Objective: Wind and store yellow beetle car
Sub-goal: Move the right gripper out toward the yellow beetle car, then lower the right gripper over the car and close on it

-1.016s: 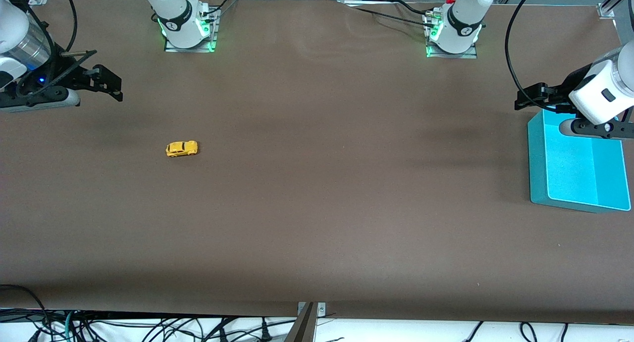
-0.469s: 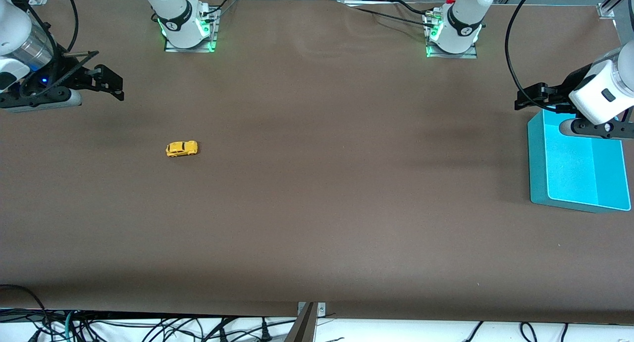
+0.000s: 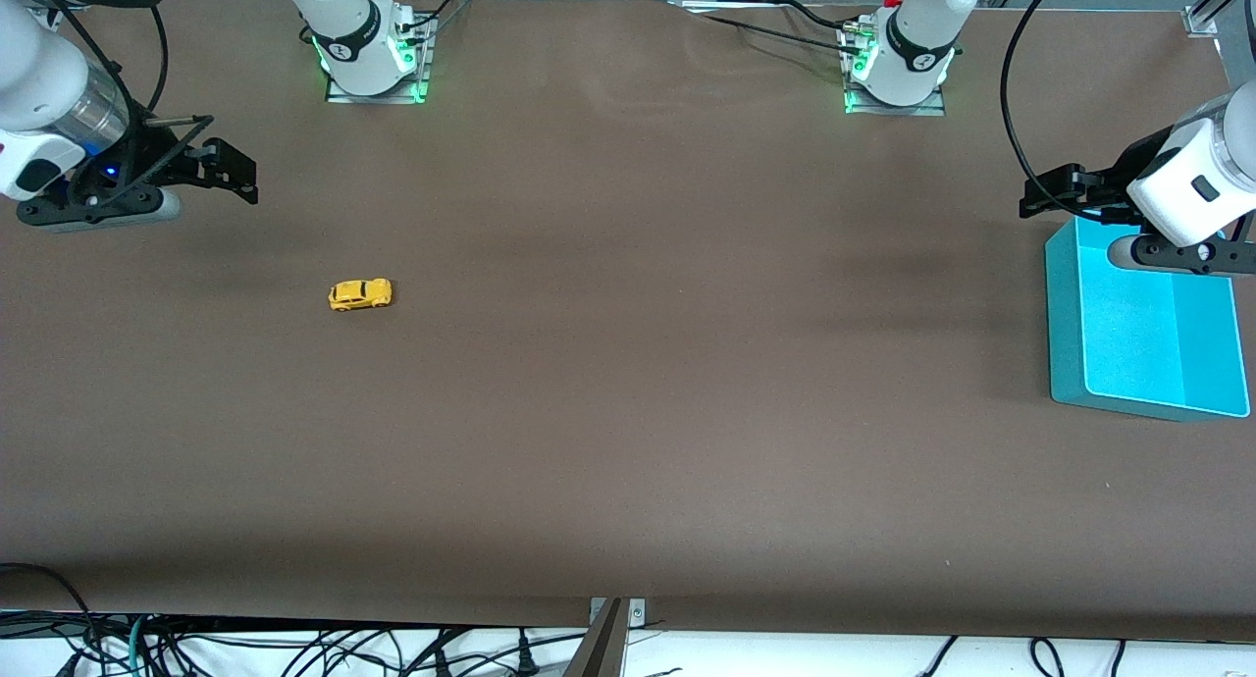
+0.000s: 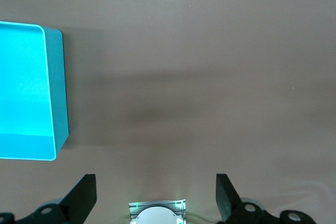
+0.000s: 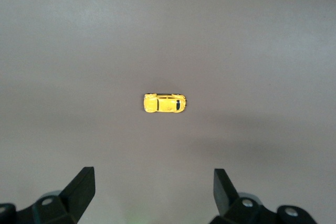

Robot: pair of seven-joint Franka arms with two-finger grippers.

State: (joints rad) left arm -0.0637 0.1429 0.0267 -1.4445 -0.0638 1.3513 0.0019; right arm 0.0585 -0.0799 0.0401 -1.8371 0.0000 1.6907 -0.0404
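Only the right gripper (image 3: pixel 228 170) has moved, drifting toward the yellow beetle car (image 3: pixel 360 293) at middle left of the tabletop (image 3: pixel 628 412); both grippers gape empty, left gripper (image 3: pixel 1055 188) waiting above the turquoise bin (image 3: pixel 1065 324).

- The toy car (image 3: pixel 360 293) is bright yellow all over, with dark windows and dark wheels; in the right wrist view (image 5: pixel 164 103) its roof shows plain yellow between two black window bands.
- The bench (image 3: pixel 628 412) is a flat, plain brown with no pattern, darker where shadows fall.
- The bin (image 3: pixel 1065 314) is turquoise, its outer wall a deeper teal and its inside a lighter, glowing cyan (image 4: pixel 58 98).
- The right hand (image 3: pixel 228 172) is black, on a white and silver arm.
- The left hand (image 3: pixel 1055 191) is black too, under a white wrist.
- Both arm bases (image 3: pixel 373 64) are white with a green glow at the foot.
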